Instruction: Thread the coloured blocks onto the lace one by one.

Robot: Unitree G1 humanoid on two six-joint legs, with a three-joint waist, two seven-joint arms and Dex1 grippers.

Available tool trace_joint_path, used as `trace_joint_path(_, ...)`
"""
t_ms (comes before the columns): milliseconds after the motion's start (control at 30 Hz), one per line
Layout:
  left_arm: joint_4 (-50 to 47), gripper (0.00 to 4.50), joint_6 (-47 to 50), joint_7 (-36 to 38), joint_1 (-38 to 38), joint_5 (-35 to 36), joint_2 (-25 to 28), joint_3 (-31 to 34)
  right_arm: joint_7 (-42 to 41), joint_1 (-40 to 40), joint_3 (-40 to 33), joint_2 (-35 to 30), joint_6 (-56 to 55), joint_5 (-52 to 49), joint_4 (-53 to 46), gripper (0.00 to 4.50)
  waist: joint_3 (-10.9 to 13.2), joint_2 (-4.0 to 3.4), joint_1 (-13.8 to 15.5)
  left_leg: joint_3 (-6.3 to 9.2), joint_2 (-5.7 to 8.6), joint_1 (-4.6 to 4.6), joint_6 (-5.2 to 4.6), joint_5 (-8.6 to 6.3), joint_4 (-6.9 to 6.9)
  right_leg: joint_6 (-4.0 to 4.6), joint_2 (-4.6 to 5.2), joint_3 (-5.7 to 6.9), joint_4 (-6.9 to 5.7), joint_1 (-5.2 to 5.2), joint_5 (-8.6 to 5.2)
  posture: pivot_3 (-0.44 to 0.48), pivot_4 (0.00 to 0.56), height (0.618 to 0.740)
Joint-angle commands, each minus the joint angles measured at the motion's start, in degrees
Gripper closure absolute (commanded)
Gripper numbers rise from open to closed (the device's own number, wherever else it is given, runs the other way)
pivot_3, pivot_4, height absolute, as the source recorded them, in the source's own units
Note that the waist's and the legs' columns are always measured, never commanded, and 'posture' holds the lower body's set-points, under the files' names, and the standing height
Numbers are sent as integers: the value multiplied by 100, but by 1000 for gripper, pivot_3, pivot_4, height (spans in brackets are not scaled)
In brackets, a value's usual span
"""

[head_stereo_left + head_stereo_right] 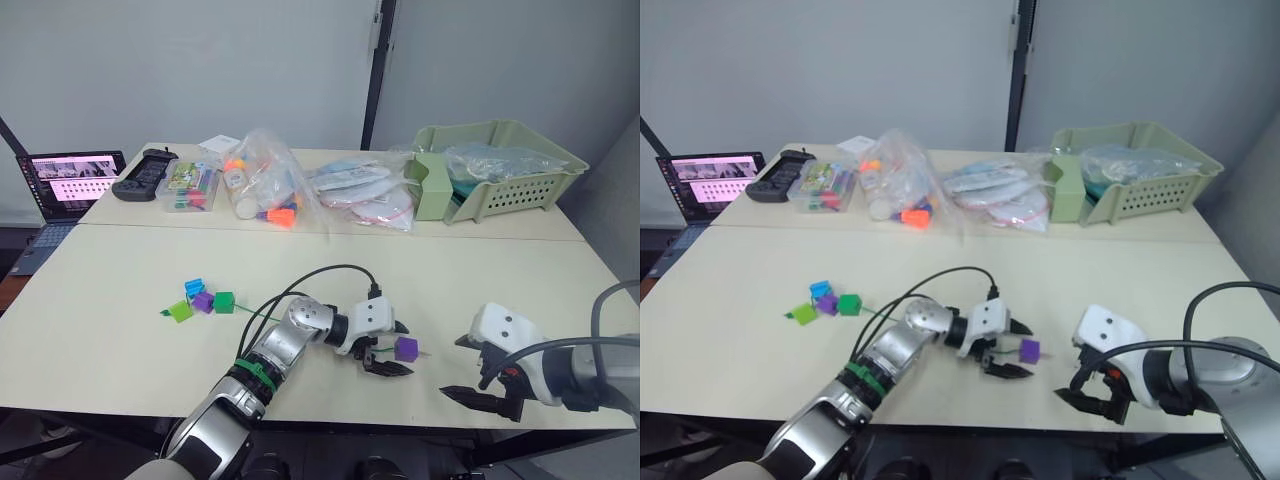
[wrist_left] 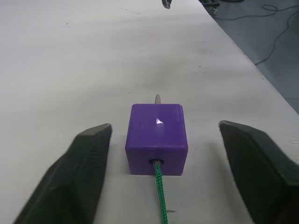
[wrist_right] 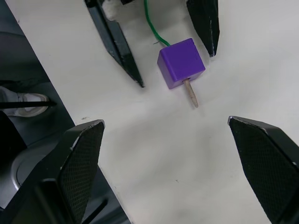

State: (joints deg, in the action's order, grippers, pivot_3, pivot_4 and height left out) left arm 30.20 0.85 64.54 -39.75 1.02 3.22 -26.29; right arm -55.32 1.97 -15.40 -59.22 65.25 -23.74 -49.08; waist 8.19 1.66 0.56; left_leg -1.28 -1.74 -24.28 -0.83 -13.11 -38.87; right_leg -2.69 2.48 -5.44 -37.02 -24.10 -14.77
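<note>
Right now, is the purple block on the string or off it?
On. The green lace enters the purple block and its grey tip pokes out the far side.

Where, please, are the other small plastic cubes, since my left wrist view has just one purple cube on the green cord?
Observer: Four small plastic cubes sit clustered on the cream table, off to the robot's left.
Operator: Is the right gripper close?
Observer: Yes, the right gripper hovers open, facing the purple cube.
Operator: Has the tip come through?
Observer: Yes, the greyish tip sticks out of the cube's far side.
</note>
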Motion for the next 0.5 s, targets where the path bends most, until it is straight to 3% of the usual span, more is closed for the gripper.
trace_joint_path(33, 34, 2120, -186, -72, -125, -27, -165, 2, 263, 165, -94, -26, -242, 70, -68, 0, 0, 0, 6, 0, 1, 0, 0, 0, 0, 0, 0, 0, 0, 0, 0, 0, 150, 734)
trace_joint_path(167, 225, 3299, -290, -137, -155, -101, -277, 14, 467, 323, 188, -124, -704, 285, 205, 0, 0, 0, 0, 0, 0, 2, 0, 0, -1, -2, 0, 0, 0, 2, 0, 0, 150, 734)
trace_joint_path(300, 229, 3296, -303, -140, -175, -142, -280, 19, 494, 273, 529, -357, -1189, 512, 498, 0, 0, 0, -1, -1, 1, 2, 0, 0, -2, -2, 1, -2, 0, 2, 1, 0, 150, 734)
trace_joint_path(500, 73, 3296, -264, -15, -88, -189, -72, -17, 301, -695, 1731, -534, -2182, 1074, 1443, 0, 0, 0, -53, -3, -2, 8, 0, 0, -1, -2, -2, -2, 0, 3, 1, 0, 150, 734)
